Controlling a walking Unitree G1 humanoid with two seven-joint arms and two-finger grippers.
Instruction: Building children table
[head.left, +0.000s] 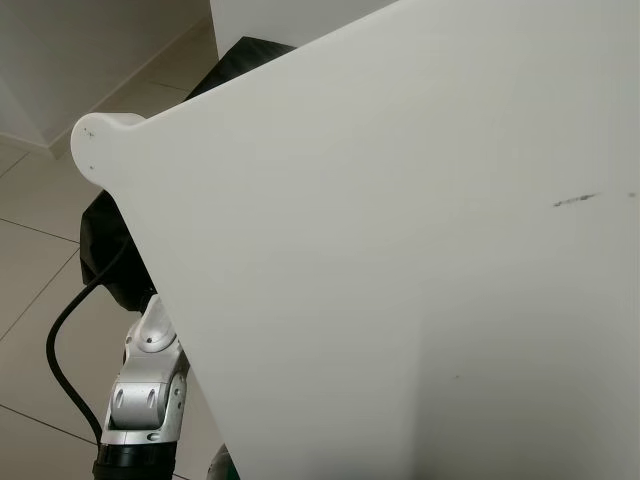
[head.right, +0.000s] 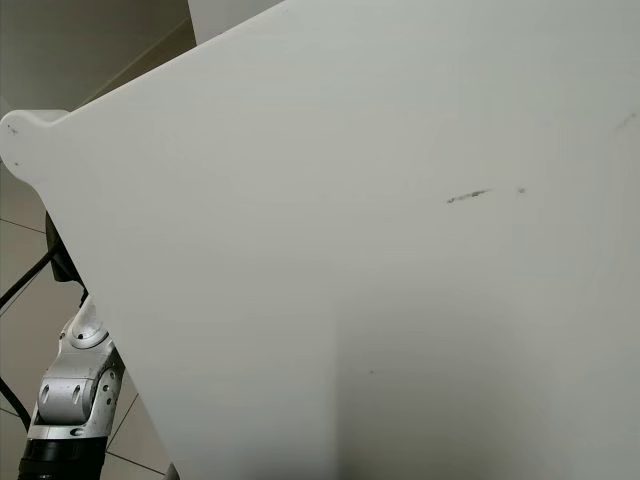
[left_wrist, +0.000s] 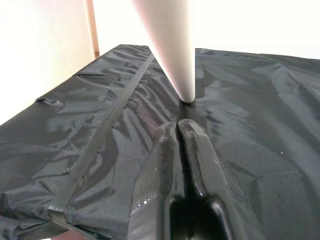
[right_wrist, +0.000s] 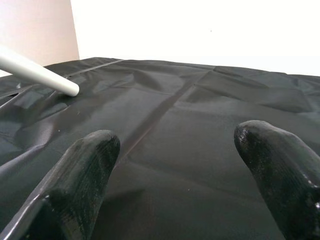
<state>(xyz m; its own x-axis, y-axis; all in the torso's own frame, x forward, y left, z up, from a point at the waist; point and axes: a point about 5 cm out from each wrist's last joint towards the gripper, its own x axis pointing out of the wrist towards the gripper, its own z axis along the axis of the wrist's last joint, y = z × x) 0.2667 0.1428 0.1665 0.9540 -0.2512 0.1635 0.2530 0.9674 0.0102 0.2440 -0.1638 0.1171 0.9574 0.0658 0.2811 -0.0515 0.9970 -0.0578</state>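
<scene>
The left gripper has its two black fingers pressed together with no gap, and nothing is held between them; it hovers low over a wrinkled black cover. Just ahead of its tips a white leg comes down and ends on that cover, close to the fingertips but apart from them. A flat seam band runs along the cover beside the gripper. The right gripper is spread wide, one finger on each side with bare black cover between them, and it holds nothing. Ahead of it and off toward the side, the rounded end of the white leg lies slanted against the cover, well apart from both fingers. In the head views a large white panel, tilted and close to the camera, has a rounded lobe at its corner and a small dark scuff on its face. The silver left arm with a black cable shows below the panel's edge, over a tiled floor.
</scene>
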